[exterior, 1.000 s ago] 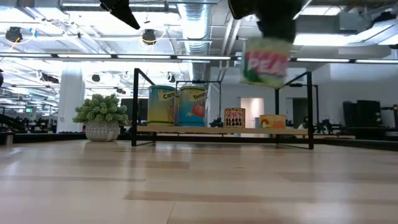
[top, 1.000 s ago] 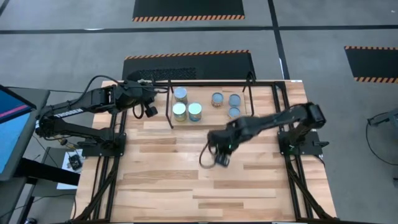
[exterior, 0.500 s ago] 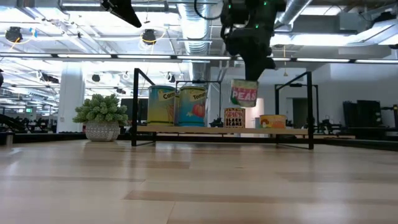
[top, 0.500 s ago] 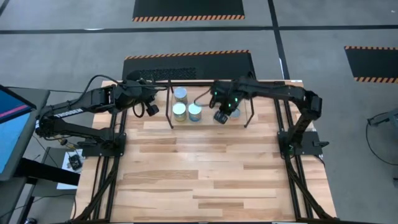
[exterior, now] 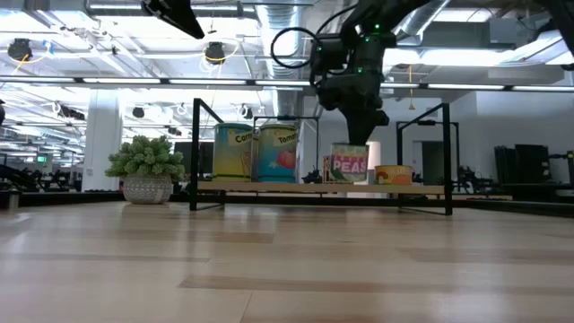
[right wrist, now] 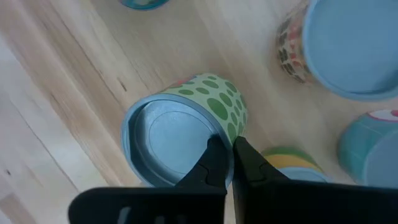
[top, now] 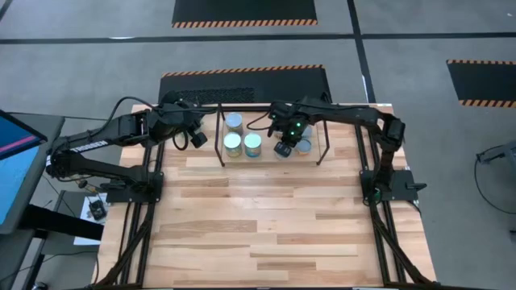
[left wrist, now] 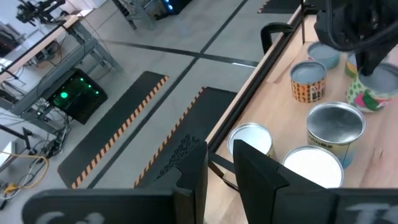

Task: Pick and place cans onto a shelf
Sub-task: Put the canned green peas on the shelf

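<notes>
Low view: shelf with peas can beside other cans.

Two matte black jointed arms; looped black cables; green lights.

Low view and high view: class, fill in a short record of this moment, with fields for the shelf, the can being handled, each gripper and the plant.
shelf: wood board on black legs, cans standing on it
peas can: resting on or just above the board
right gripper: shut on the peas can's rim
left gripper: beside the shelf's left end, holding nothing
plant: left of the shelf
</notes>
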